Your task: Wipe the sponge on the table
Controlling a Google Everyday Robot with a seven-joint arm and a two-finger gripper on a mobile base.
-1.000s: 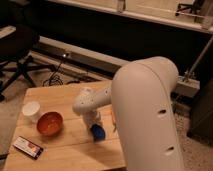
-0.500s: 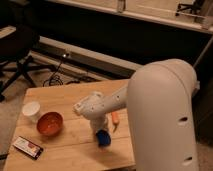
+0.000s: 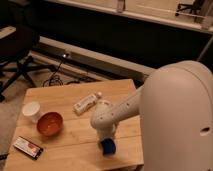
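The red bowl [image 3: 50, 123] sits toward the left side of the pale plank tabletop [image 3: 70, 144], and everything else is easiest to place from it. To the right of the bowl and a little nearer the front edge, the pincer [image 3: 106, 139] points straight down at the wood. It is partly open, with the small blue sponge [image 3: 108, 146] held at its tip. The sponge rests against the tabletop, close to the front edge and well apart from the bowl.

The thick white arm [image 3: 175, 120] comes in from the right and fills that side of the view. Its slimmer forearm reaches leftward over the wood to the rounded wrist just above the sponge.

Just left of the bowl and slightly behind it stands a white cup [image 3: 31, 111], upright and almost touching the bowl. In front of the bowl, near the front left corner, lies a flat dark packet [image 3: 27, 147]. Behind the bowl and to its right lies a white bottle [image 3: 86, 103] on its side, set at a slant. Far behind the bowl, on the floor past the tabletop, stands a dark office chair [image 3: 21, 47].
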